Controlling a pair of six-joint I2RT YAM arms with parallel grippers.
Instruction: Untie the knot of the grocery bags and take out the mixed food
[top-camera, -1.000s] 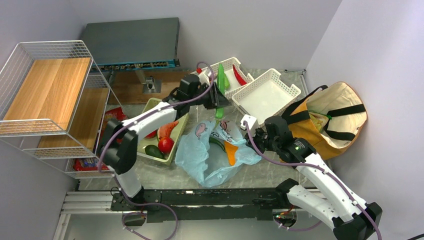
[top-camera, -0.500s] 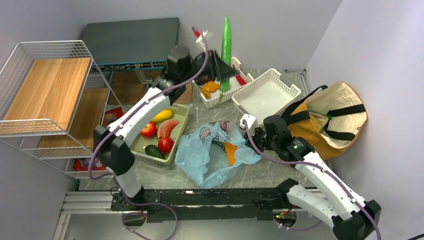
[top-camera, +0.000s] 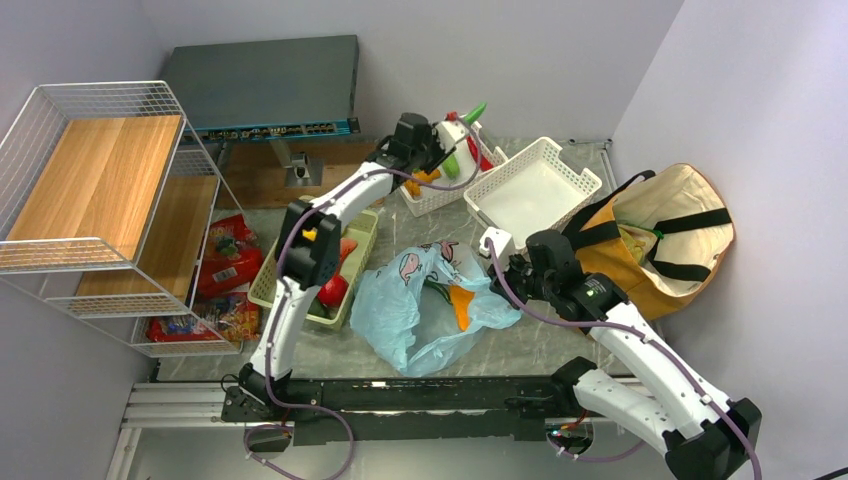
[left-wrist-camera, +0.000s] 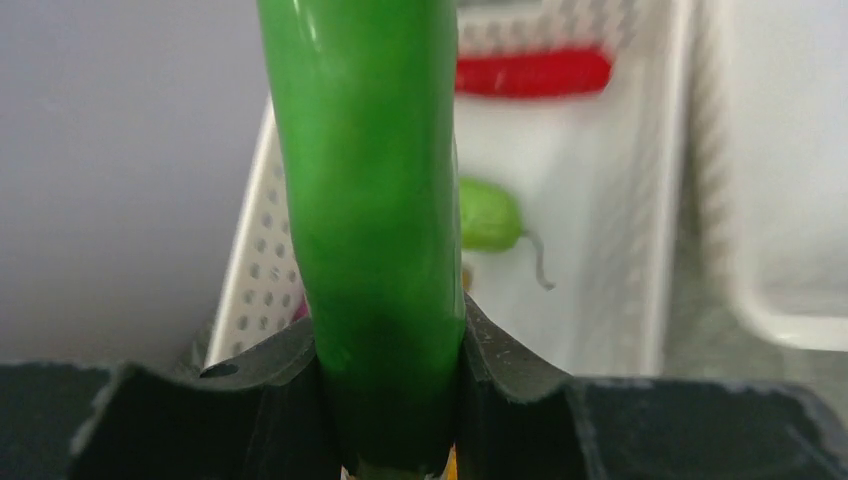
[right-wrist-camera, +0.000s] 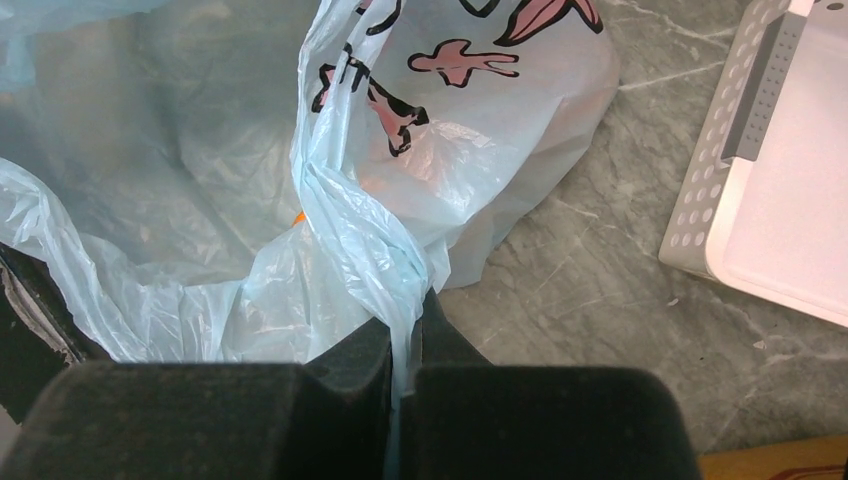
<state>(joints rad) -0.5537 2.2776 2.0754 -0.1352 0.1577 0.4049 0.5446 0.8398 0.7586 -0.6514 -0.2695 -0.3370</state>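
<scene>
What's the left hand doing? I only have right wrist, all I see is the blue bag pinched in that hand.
Observer: The left hand is shut on the green cucumber.
Operator: Where?
Observer: At the narrow white basket at the back of the table, not the wide white basket whose corner you can see. I can't tell whether the cucumber touches it.
Operator: Anything in that basket?
Observer: A red chili and a small green pepper.
</scene>
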